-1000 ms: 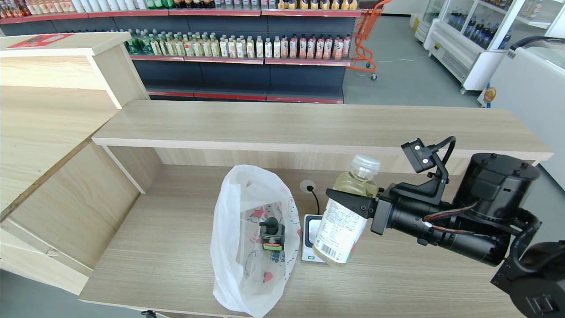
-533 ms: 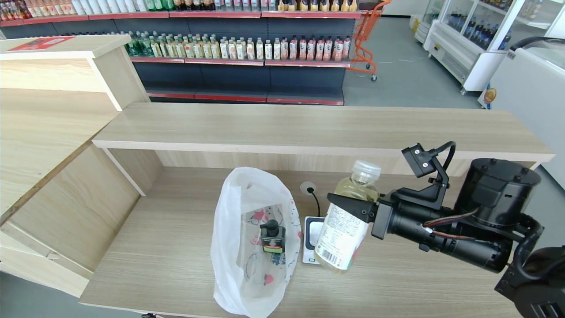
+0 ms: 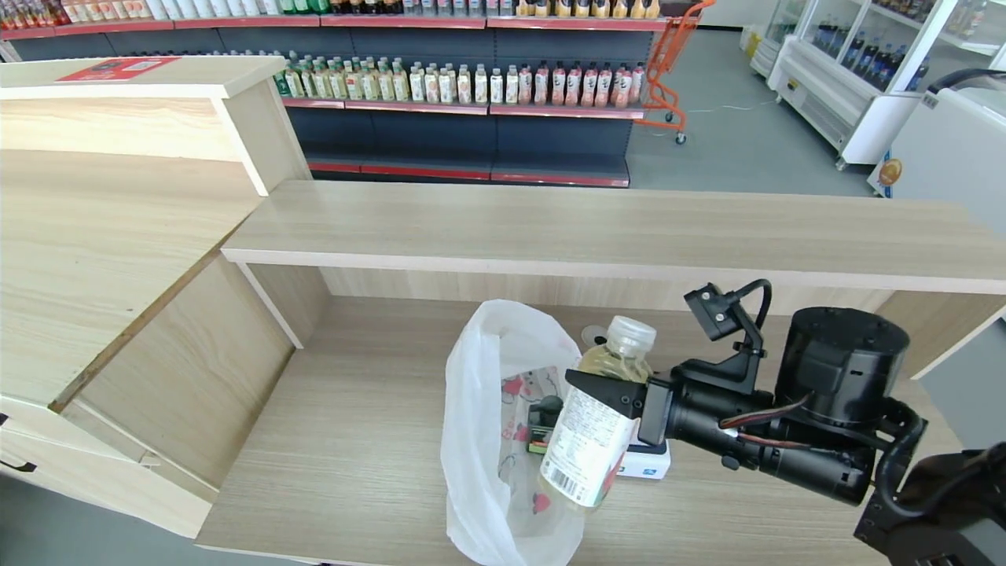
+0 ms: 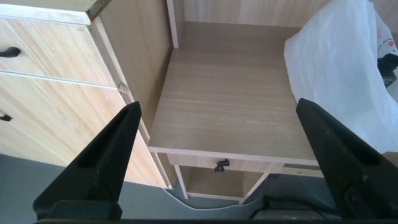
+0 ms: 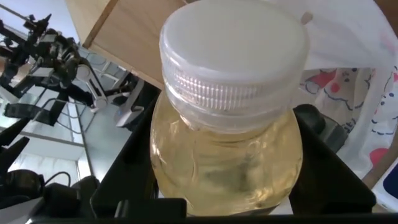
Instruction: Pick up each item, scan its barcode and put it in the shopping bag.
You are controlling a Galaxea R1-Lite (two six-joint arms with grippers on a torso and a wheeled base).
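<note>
My right gripper [image 3: 609, 393] is shut on a clear bottle [image 3: 595, 428] of yellowish drink with a white cap and a barcode label. It holds the bottle tilted above the right rim of the white shopping bag [image 3: 479, 409]. A dark pump bottle [image 3: 542, 420] lies inside the bag. In the right wrist view the bottle [image 5: 230, 124] stands between the fingers with the bag [image 5: 348, 56] behind it. My left gripper [image 4: 217, 180] is open and holds nothing, off the counter's front edge, with the bag [image 4: 336, 68] off to one side.
A white scanner [image 3: 648, 464] lies on the wooden counter [image 3: 354, 440], just right of the bag under my right arm. A raised ledge [image 3: 597, 228] runs along the back and a wooden side wall [image 3: 196, 369] closes the left.
The head camera has shifted, so the whole scene sits farther right. My right gripper has carried the bottle left, from above the scanner to above the bag's right rim.
</note>
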